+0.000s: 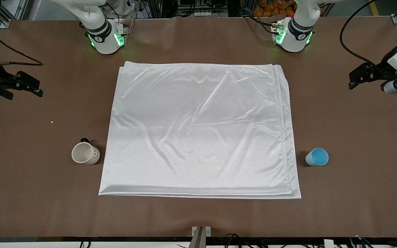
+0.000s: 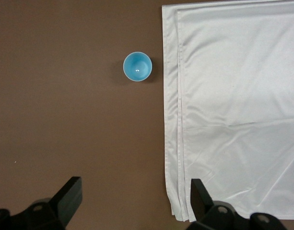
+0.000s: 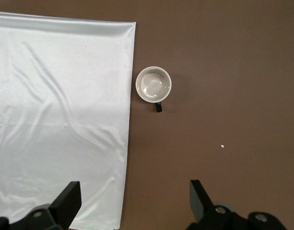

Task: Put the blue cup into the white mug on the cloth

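Observation:
The white cloth lies flat in the middle of the brown table. The blue cup stands upright on the bare table beside the cloth, toward the left arm's end. It shows in the left wrist view, apart from the cloth. The white mug stands upright on the bare table beside the cloth, toward the right arm's end. It shows empty in the right wrist view, next to the cloth. My left gripper is open and empty above the table. My right gripper is open and empty too.
A tiny white crumb lies on the table farther from the front camera than the mug. A metal bracket sits at the table's front edge. A black cable runs near the right arm's end.

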Available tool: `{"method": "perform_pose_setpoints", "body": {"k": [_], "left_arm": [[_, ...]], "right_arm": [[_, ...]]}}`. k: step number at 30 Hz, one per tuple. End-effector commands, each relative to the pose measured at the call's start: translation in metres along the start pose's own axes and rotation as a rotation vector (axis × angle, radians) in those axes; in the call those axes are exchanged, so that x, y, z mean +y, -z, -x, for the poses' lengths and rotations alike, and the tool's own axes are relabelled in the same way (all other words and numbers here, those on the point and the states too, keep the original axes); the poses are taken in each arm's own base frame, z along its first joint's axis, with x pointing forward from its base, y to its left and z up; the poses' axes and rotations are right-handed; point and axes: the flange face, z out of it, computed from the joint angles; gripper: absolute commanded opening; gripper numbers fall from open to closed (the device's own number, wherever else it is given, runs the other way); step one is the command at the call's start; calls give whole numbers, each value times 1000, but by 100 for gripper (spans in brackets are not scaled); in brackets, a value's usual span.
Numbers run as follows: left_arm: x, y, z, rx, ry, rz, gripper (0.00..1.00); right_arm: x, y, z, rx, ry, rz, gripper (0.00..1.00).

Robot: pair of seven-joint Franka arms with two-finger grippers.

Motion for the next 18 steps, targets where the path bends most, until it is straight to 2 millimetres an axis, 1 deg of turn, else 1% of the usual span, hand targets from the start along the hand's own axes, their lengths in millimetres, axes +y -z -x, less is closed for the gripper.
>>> {"method": "perform_pose_setpoints", "body": {"k": [1,8,11,13,18], "left_arm": [[-1,3,5,1,0,-16,100],[5,5,-2,9,16,-20,100],[4,-6,-12,-9,15,-24,100],[10,-10,-14,-17,3,-26,100],[9,-28,-23,-49,-5,-26,100]], "right_arm": [[-2,5,9,2,-17,-6,100],[-2,5,9,2,-17,-6,100],[-1,5,9,2,-18,-6,100],[-1,5,9,2,-18,-6,100],[1,3,9,-9,-22,-7,100]]}}
